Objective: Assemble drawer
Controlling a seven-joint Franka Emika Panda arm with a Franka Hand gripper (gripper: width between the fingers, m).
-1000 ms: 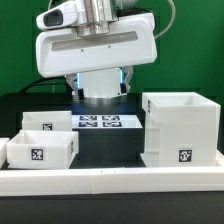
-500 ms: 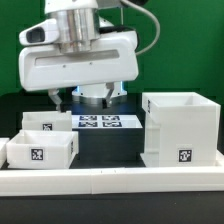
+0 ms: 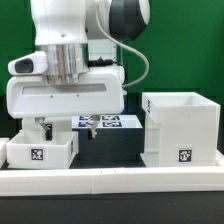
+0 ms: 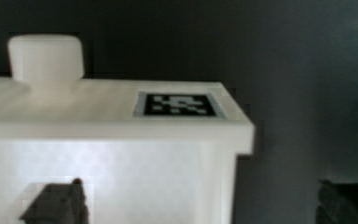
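My gripper (image 3: 66, 130) hangs open just above the two knobbed trays at the exterior view's left. The front tray (image 3: 40, 152) shows a tag on its face; the rear tray is mostly hidden behind my hand. The large box shell (image 3: 180, 128) stands at the exterior view's right, apart from my gripper. In the wrist view a white tray (image 4: 114, 150) with a knob (image 4: 46, 55) and a tag (image 4: 179, 105) fills the lower left of the picture. My gripper (image 4: 199, 203) is open there, one fingertip (image 4: 55, 200) over the tray and the other over the black table beside it.
The marker board (image 3: 108, 122) lies on the black table behind my fingers, between the trays and the box shell. A long low white border rail (image 3: 110, 180) runs along the front. A green wall stands behind.
My hand has come down and moved toward the exterior view's left, from high over the marker board to just above the trays. The trays and box shell have not moved.
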